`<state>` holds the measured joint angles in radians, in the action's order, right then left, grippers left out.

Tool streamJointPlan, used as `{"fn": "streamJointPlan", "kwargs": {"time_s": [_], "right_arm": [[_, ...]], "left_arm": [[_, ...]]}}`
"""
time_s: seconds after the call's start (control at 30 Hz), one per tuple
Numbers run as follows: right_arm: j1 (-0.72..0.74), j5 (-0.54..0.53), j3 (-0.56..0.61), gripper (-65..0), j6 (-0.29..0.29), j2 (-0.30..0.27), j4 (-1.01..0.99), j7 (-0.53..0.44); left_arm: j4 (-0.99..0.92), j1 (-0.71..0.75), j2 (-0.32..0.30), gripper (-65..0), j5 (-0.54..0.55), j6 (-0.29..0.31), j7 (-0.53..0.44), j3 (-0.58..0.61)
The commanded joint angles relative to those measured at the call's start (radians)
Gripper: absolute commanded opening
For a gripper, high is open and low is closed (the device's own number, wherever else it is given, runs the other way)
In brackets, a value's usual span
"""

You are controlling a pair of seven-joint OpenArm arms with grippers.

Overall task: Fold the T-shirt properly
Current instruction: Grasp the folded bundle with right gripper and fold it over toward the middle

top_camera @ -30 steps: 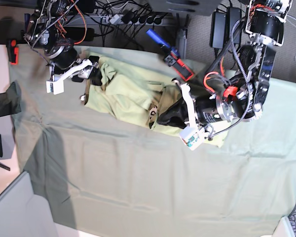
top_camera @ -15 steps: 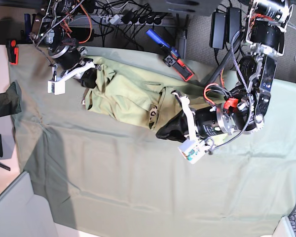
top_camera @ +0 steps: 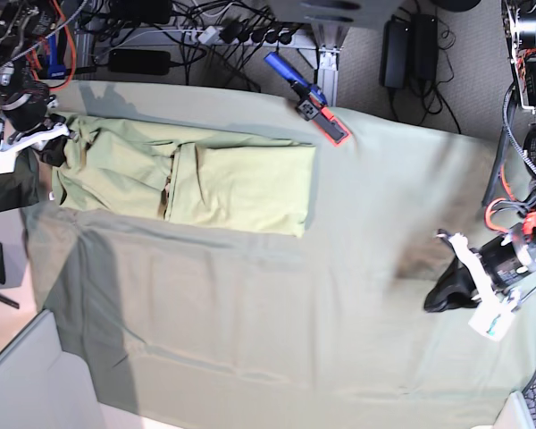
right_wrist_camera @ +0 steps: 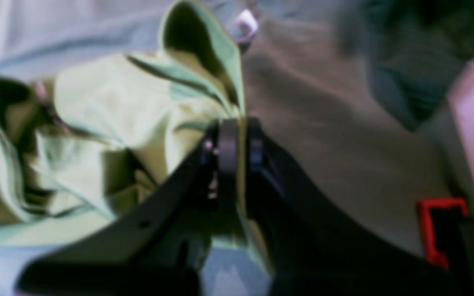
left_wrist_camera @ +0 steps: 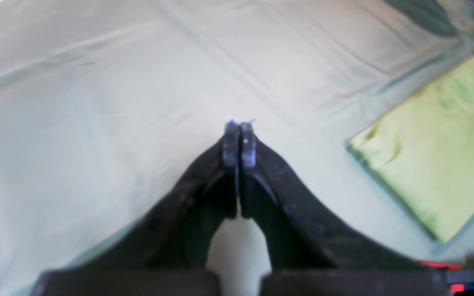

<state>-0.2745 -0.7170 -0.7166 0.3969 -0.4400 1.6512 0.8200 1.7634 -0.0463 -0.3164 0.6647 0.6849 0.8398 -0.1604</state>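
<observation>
The left gripper (top_camera: 439, 298) hung over the bare sheet (top_camera: 250, 313), its fingers pressed together on nothing. Farther back, the shirt (top_camera: 205, 179) lay as a long folded strip, smooth at one end, bunched where the right gripper (top_camera: 49, 147) pinched its edge.

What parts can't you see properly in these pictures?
- Right wrist view: all blurry. The right gripper is shut on the T-shirt, and its fingers hide the pinched edge.
- Left wrist view: the T-shirt is cut off by the right edge.
- Base view: the right gripper's fingers look tiny and dark; the dark garment is cut off at the left edge.
</observation>
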Motion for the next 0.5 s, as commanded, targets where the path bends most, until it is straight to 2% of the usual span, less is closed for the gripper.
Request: {"fn": "streamJointPlan", "kwargs": {"time_s": [0.0,0.1,0.23,0.37,0.47], "right_arm": [[0.005,-0.046,-0.014,-65.0,0.045,-0.019,0.037,-0.012],[0.005,-0.085,-0.014,-65.0,0.05,0.016,0.129,0.001],[0.005,-0.101,0.011,-65.0,0.055,0.147,0.312,0.003],[0.005,-0.067,0.136,-65.0,0.055,0.294,0.431,0.003],[-0.001,-0.043,0.261,-65.0,0.056,0.377,0.446,-0.001]], "left_arm": [[0.017,-0.01,-0.007,-65.0,0.02,0.013,-0.012,-0.009],[0.015,0.016,-0.014,-65.0,0.02,0.013,-0.012,-0.011],[0.015,0.07,-0.019,-65.0,0.016,0.013,-0.012,-0.011],[0.015,0.088,-0.019,-65.0,0.02,0.013,-0.012,-0.011],[0.015,0.085,-0.023,-65.0,0.027,0.013,-0.012,-0.011]]}}
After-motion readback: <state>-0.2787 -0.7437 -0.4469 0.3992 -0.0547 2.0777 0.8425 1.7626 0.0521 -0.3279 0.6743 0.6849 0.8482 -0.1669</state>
